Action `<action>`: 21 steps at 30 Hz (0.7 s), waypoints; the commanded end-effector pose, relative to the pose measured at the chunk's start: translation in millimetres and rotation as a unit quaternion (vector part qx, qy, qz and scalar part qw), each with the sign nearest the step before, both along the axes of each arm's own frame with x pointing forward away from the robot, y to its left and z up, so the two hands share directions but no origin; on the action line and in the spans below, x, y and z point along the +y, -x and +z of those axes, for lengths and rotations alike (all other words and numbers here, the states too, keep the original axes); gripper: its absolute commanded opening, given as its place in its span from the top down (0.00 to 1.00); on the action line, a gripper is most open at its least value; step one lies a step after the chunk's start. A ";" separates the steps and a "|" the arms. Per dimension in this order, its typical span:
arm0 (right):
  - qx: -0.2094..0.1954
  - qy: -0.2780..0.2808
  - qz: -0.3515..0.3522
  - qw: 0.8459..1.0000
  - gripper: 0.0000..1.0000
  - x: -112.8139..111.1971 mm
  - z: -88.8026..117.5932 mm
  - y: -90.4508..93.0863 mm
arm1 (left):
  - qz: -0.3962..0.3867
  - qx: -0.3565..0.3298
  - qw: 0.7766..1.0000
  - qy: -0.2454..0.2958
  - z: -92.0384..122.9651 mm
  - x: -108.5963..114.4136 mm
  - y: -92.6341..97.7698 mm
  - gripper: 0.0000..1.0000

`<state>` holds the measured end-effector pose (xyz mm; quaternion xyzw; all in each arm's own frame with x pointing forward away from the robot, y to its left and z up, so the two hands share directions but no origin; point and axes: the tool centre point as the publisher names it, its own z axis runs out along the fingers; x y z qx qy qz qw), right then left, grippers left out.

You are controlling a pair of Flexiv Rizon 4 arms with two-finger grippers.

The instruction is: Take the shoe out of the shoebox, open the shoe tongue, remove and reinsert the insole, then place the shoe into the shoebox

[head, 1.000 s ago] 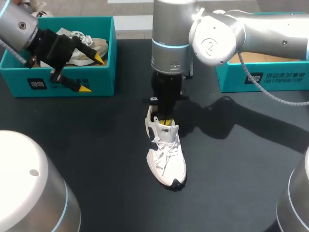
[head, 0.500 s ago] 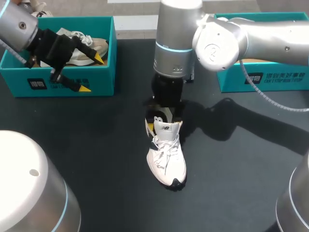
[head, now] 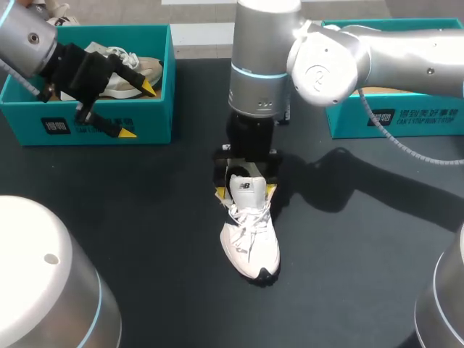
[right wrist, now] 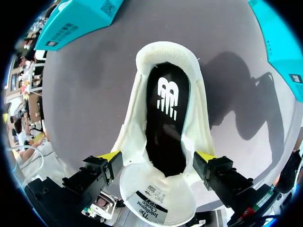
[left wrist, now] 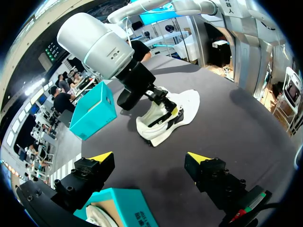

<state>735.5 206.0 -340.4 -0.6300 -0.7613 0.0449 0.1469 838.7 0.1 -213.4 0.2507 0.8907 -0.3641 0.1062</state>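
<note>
The right claw (head: 246, 191) hung over the heel end of the white shoe (head: 251, 235) with its fingers spread wide. One yellow tip sat at each side of the collar, inside the shoe's opening and spreading it outward, the tongue between them. The shoe stood upright on the dark tabletop (head: 152, 225), toe pointing away from that claw. The tongue (right wrist: 156, 194) stood up between the fingers, and the black insole (right wrist: 165, 127) showed just ahead of them. The left claw (head: 138, 109) was well apart from the shoe – wide open and empty – above the front wall of a teal shoebox (head: 101, 125), with a second shoe (head: 127, 72) in the box beside it.
</note>
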 end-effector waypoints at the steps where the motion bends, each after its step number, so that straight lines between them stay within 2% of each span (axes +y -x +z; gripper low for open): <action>1: -0.009 0.003 -0.003 1.000 0.00 -4.5 3.2 1.2 | 0.000 0.000 1.000 -0.001 0.2 0.3 0.3 0.00; 13: -0.022 0.030 -0.038 0.999 0.00 -14.0 30.0 26.8 | 0.000 0.000 1.000 -0.001 0.2 0.3 0.3 0.00; 21: -0.012 0.033 -0.061 0.997 0.00 -14.7 46.6 53.3 | 0.000 0.000 1.000 -0.001 0.2 0.3 0.3 0.00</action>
